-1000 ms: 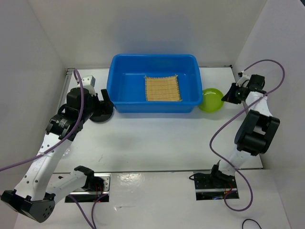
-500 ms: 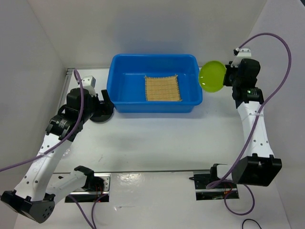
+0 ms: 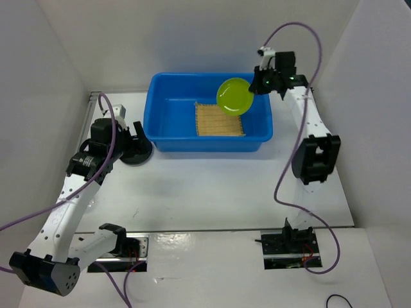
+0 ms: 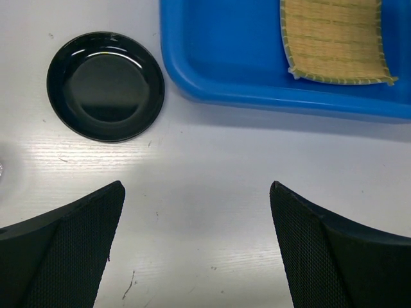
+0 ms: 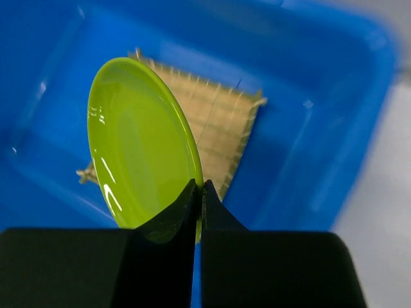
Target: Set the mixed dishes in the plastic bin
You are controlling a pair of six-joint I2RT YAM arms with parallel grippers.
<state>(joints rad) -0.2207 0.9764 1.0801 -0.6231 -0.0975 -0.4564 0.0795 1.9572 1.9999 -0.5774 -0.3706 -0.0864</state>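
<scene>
Table: you see a white table (image 3: 212,186), faintly scuffed, with both arm bases at its near edge.
Room: white walls (image 3: 212,38) close it in at the left, back and right.
Bin: the plastic bin (image 3: 168,115) sits at the back middle, with the bamboo mat (image 3: 218,122) flat on its floor.
Right gripper: your right gripper (image 5: 199,192) is clenched on the rim of the lime-green plate (image 5: 138,147), holding it tilted on edge above the mat.
Left gripper: your left gripper (image 4: 196,186) is spread wide and grasps nothing, above bare table near the black plate (image 4: 106,86), which lies just beside the bin's left corner.
</scene>
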